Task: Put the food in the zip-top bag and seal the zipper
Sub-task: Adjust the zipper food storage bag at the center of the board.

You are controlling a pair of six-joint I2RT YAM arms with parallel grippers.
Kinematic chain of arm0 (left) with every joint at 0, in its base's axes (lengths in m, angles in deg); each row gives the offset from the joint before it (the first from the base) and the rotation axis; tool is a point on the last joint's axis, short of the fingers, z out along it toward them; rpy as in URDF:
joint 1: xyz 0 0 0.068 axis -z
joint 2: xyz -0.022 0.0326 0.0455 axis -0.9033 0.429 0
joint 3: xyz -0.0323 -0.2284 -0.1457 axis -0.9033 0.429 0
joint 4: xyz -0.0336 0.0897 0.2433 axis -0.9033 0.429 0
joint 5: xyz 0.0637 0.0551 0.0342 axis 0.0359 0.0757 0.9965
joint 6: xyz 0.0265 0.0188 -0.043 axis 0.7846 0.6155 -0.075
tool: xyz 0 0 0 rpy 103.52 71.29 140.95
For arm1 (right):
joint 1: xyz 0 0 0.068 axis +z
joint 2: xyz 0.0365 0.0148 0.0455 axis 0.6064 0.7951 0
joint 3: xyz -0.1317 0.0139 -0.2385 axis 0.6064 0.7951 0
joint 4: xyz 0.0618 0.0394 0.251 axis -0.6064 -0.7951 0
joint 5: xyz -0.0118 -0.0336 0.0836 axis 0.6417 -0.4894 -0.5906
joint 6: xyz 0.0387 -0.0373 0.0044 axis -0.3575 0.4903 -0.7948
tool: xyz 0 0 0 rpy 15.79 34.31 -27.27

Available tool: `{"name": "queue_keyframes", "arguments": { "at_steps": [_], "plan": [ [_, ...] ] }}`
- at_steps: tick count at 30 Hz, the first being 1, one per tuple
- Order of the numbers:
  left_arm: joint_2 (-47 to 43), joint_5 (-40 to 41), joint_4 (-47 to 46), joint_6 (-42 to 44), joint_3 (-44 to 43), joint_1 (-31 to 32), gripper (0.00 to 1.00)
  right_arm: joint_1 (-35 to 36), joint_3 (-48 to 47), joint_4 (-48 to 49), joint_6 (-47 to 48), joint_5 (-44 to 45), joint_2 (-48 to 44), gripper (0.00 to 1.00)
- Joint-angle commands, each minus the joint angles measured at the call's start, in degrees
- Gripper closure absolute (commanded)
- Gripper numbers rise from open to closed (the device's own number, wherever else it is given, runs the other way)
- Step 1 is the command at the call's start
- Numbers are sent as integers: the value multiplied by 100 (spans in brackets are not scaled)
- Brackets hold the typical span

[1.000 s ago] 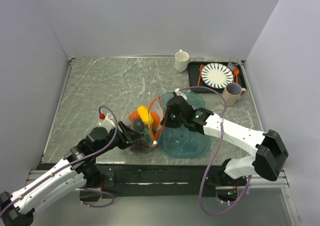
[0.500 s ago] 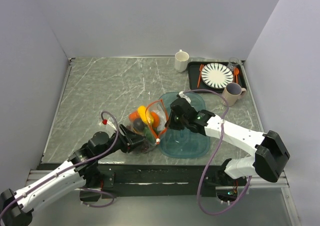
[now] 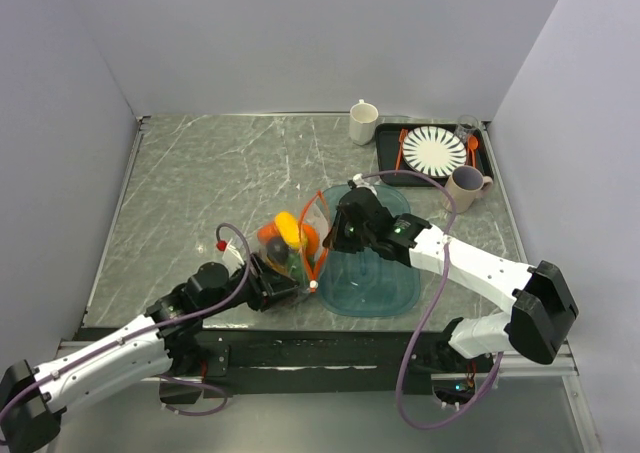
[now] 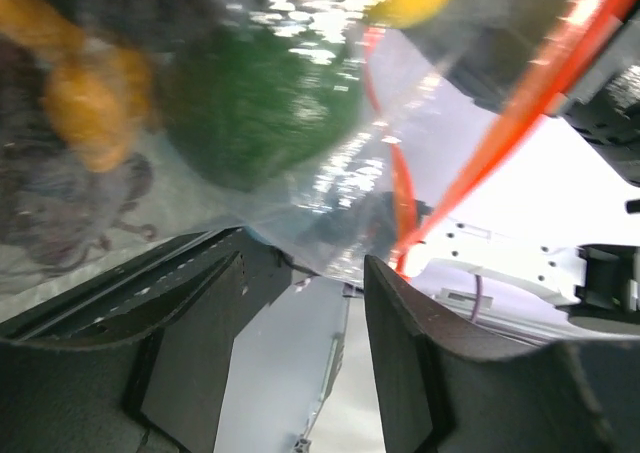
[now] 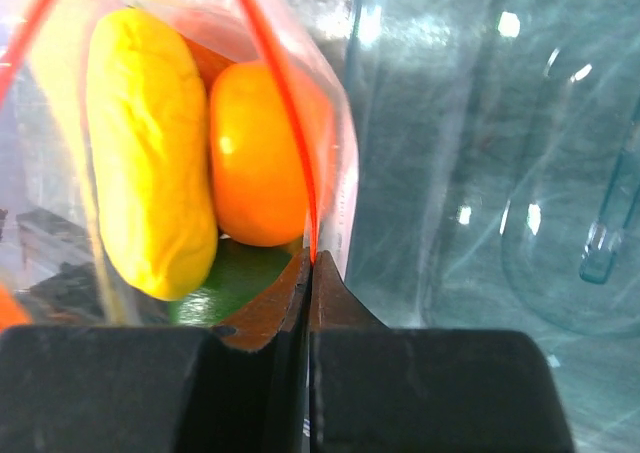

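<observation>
The left claw point(image 4: 300, 273) has slid closer to the bag point(image 3: 286, 261) on the worktop point(image 3: 200, 183). Half open, it is by the near end of the zipper without clear grip. The right claw point(image 5: 310, 265) stays pinched on the zipper point(image 5: 283, 123). The food point(image 5: 150, 153) is inside, so sealing remains.

Left arm point(image 3: 120, 348): extended low from the near-left corner toward the table's centre, forearm angled to the right and away.
Left gripper point(image 4: 302, 265): jaws set apart, with a clear gap between the two dark fingers point(image 4: 190, 313).
Right arm point(image 3: 470, 263): reached leftward from the near-right base, wrist turned down.
Right gripper point(image 5: 310, 263): fingertips pressed together, pinched on the zipper point(image 5: 283, 123).
</observation>
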Motion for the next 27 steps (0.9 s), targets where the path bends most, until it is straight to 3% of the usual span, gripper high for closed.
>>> {"name": "queue_keyframes", "arguments": {
  "at_steps": [1, 21, 27],
  "plan": [
    [-182, 184, -671, -145, 31, 56, 43, -33, -323, 48, 96, -11, 55, 97],
    [345, 738, -1242, -1077, 172, 829, 43, -33, -323, 39, 70, -20, 46, 96],
    [547, 1571, -1506, -1455, 260, 1207, 46, -33, -323, 48, 53, -81, 20, 96]
  ]
}}
